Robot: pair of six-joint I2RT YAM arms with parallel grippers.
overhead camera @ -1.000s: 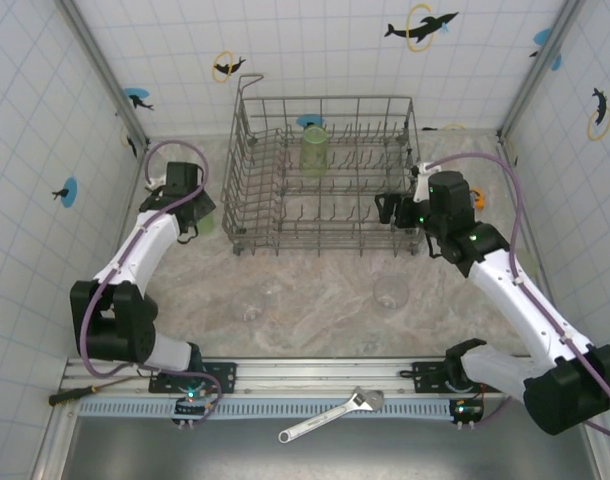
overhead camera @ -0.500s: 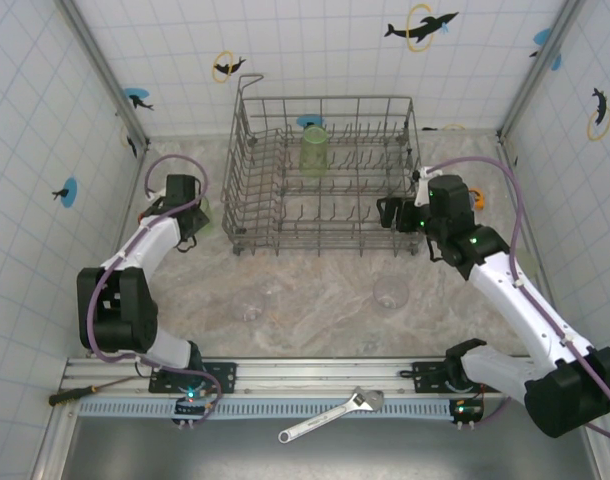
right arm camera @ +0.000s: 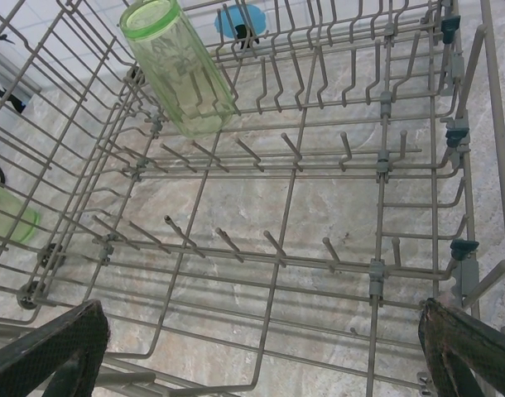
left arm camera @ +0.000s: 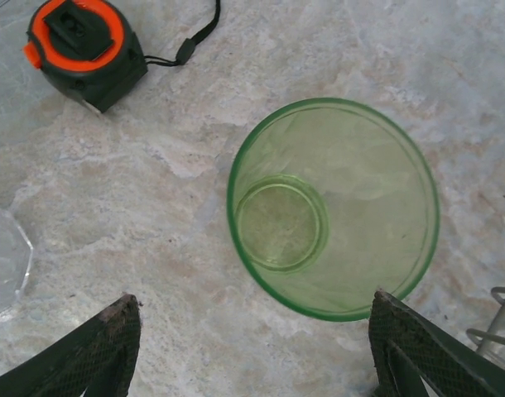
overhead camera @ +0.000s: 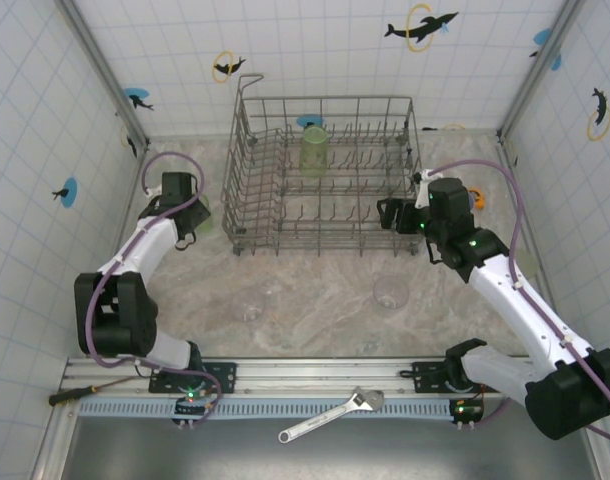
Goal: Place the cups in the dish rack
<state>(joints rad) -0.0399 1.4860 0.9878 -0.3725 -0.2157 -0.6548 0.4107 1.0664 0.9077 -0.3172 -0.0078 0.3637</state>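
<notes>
Cups first, from above: one green cup (overhead camera: 314, 150) sits inside the rack (overhead camera: 247, 170), at its far side. A second green cup (overhead camera: 203, 213) stands on the bench (overhead camera: 315, 330) left of the rack, just beside the left fingers (overhead camera: 190, 230). Two clear cups (overhead camera: 250, 305) (overhead camera: 390, 293) stand on the bench in front of the rack. The right fingers (overhead camera: 387, 212) hang at the rack's right wall. So I judge one cup loaded and at least three left: one rack, two green cups, two clear.

Left wrist: the green cup (left arm camera: 334, 207) stands upright, mouth up, just ahead of the left fingers (left arm camera: 103, 351), which are spread wide and hold nothing. A tape measure (left arm camera: 85, 51) lies beyond it, and a clear rim (left arm camera: 4, 260) shows at the left edge.

Right wrist: the right fingers (right arm camera: 54, 347) are fully spread and empty over the rack (right arm camera: 377, 273). The loaded green cup (right arm camera: 182, 70) leans among the far tines.
</notes>
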